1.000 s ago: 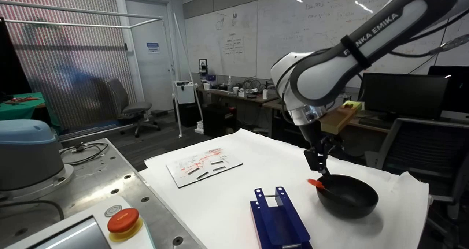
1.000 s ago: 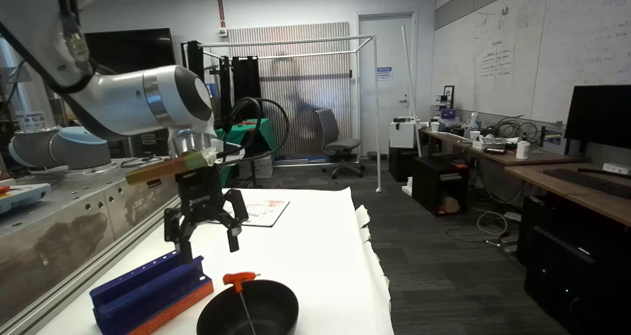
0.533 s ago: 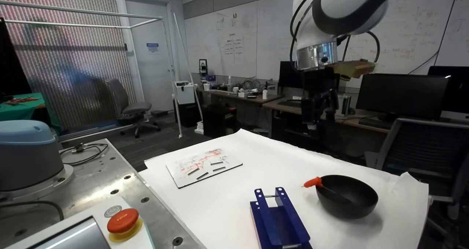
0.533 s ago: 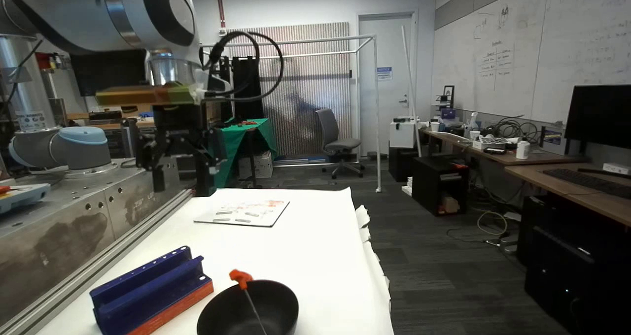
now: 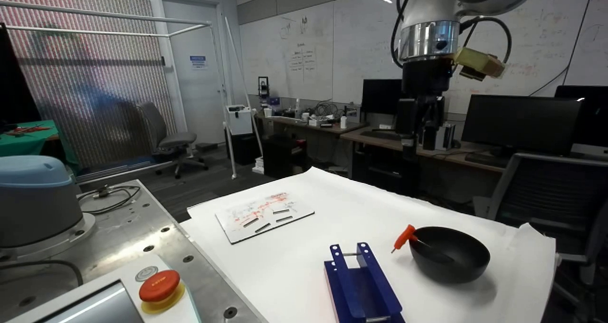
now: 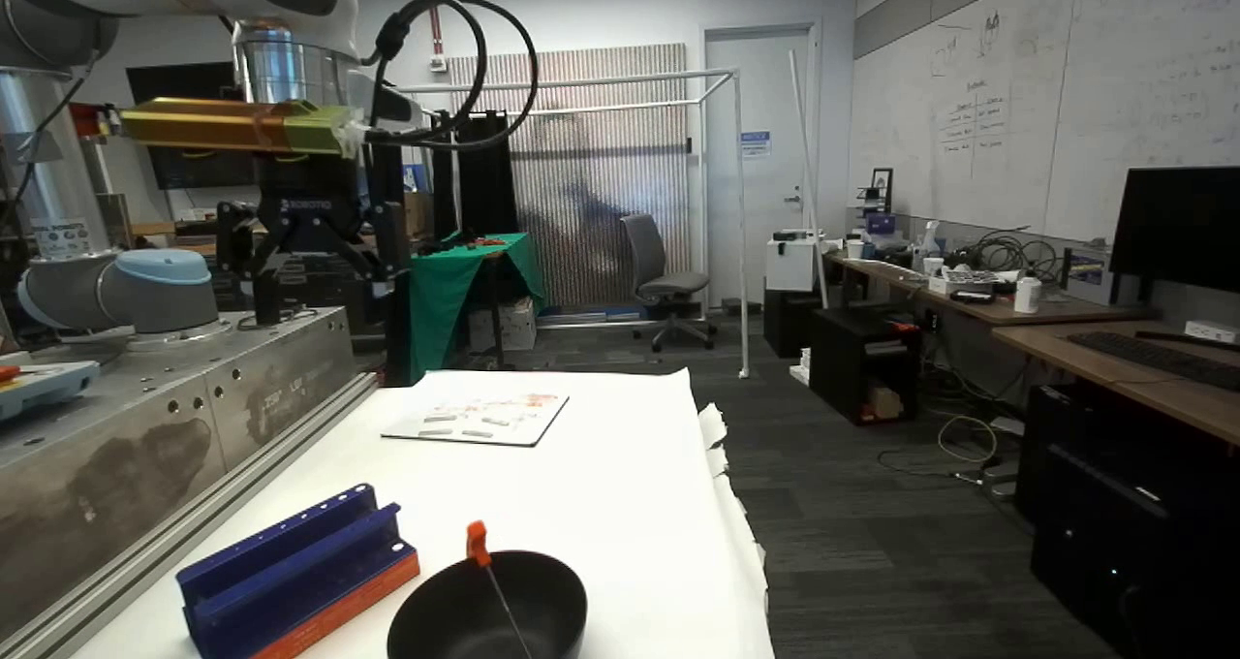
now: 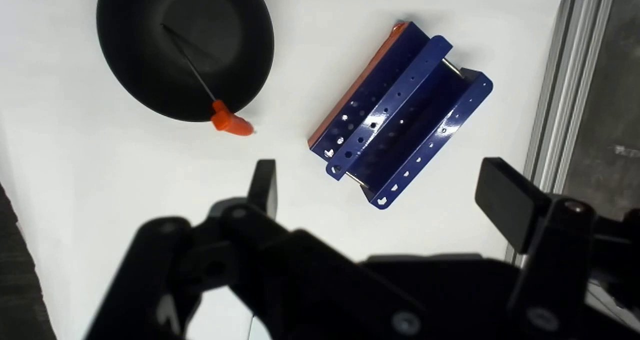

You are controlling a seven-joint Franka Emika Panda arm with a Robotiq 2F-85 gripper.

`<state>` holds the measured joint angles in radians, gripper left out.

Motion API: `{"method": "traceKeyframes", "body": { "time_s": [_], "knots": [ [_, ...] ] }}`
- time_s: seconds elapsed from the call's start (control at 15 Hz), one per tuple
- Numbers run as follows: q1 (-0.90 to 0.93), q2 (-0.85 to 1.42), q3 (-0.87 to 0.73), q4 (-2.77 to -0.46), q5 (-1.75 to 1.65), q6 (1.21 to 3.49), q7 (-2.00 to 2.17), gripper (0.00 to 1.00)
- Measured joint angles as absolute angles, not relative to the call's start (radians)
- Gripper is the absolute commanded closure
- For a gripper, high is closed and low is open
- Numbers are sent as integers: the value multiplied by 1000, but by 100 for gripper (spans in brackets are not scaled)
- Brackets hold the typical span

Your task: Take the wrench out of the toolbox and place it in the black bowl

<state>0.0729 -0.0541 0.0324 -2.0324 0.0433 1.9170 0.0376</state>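
Observation:
The wrench has a red T-shaped handle and a thin metal shaft. Its handle (image 5: 403, 238) (image 6: 478, 545) (image 7: 229, 120) leans over the rim of the black bowl (image 5: 456, 261) (image 6: 436, 611) (image 7: 130, 70), and its shaft slants down inside. The blue toolbox (image 5: 375, 285) (image 6: 291, 572) (image 7: 395, 115) stands beside the bowl, with an open channel and an orange-red side. My gripper (image 5: 419, 145) (image 6: 325, 305) (image 7: 384, 190) is open, with nothing between its fingers. It is high above the table, apart from wrench, bowl and toolbox.
A small whiteboard (image 5: 266, 216) with several dark strips lies on the white table cover (image 5: 285, 266). A metal bench (image 6: 107, 475) with a second grey arm (image 6: 165, 296) runs along one side. A red stop button (image 5: 159, 285) sits on it. Desks and monitors (image 5: 522, 126) stand behind.
My open gripper has risen from near the wrench to high above the table. The wrench's red handle has turned on the bowl's rim. The bowl and toolbox have not moved.

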Motion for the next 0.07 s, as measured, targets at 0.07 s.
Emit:
{"method": "traceKeyframes", "body": {
  "time_s": [0.07],
  "knots": [
    [73, -54, 32, -2034, 43, 1919, 37, 0]
  ]
}}
